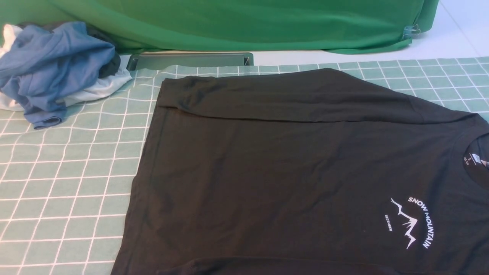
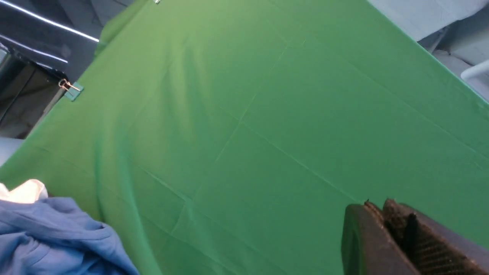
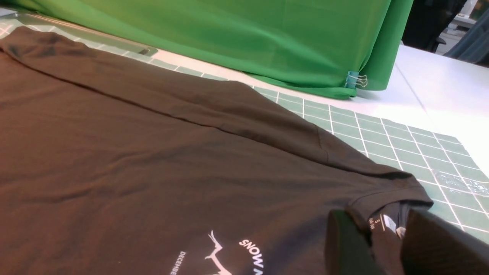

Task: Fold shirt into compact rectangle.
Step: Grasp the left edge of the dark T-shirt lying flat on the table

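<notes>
The black shirt (image 1: 290,172) lies spread flat on the green grid mat (image 1: 57,183), its collar to the right. Its far edge is folded over into a long strip (image 1: 286,95). The white mountain logo (image 1: 412,223) faces up and the neck label (image 1: 475,158) shows inside the collar. Neither gripper appears in the front view. In the right wrist view my right gripper (image 3: 378,219) hovers open over the collar of the shirt (image 3: 153,152), the label (image 3: 389,223) showing between its fingers. My left gripper (image 2: 376,204) is shut on nothing and faces the green cloth.
A crumpled pile of blue and white garments (image 1: 53,65) sits at the mat's far left corner, also visible as the blue garment (image 2: 49,236). A green backdrop cloth (image 1: 229,23) hangs along the back, clipped (image 1: 410,31) at its right end. A dark flat tray (image 1: 189,61) lies below it.
</notes>
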Controlling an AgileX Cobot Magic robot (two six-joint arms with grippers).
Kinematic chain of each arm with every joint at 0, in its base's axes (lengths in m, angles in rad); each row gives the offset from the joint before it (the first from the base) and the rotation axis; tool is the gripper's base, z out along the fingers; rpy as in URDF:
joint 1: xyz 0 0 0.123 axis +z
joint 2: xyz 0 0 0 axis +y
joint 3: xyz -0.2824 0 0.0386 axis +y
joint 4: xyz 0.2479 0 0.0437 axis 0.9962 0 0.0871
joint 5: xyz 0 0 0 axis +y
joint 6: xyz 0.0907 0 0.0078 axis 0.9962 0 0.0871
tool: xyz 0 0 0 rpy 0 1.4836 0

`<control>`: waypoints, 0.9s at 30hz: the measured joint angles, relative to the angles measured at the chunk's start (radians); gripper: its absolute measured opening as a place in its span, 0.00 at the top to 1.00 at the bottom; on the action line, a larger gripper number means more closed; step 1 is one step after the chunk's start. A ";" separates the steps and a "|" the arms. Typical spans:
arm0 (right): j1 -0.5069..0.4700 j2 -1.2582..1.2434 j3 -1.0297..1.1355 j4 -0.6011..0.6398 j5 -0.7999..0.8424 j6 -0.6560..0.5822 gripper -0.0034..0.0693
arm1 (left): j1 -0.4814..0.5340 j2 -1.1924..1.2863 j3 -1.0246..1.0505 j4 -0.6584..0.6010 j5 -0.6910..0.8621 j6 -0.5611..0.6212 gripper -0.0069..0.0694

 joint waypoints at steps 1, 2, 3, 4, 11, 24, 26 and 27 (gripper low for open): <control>0.000 0.000 0.000 0.010 -0.004 0.016 0.62 | 0.000 0.004 -0.020 -0.002 0.008 -0.001 0.86; 0.000 0.000 0.000 0.028 -0.018 0.048 0.62 | 0.000 0.018 -0.047 -0.002 0.020 -0.001 0.86; 0.000 0.000 0.000 0.057 -0.043 0.115 0.62 | 0.000 0.044 -0.112 -0.002 0.047 -0.001 0.86; 0.000 0.000 0.000 0.077 -0.076 0.186 0.62 | 0.000 0.073 -0.167 -0.002 0.082 -0.001 0.86; 0.000 0.000 0.000 0.118 -0.291 0.644 0.62 | 0.000 0.397 -0.634 -0.002 0.587 0.007 0.86; 0.000 0.000 0.000 0.124 -0.337 0.718 0.63 | 0.000 1.075 -1.006 -0.088 1.540 0.189 0.86; 0.005 0.000 -0.026 0.125 -0.289 0.742 0.68 | -0.003 1.128 -0.948 -0.114 1.557 0.196 0.86; 0.013 0.004 -0.062 0.125 -0.241 0.739 0.73 | -0.014 1.148 -0.912 -0.116 1.557 0.199 0.86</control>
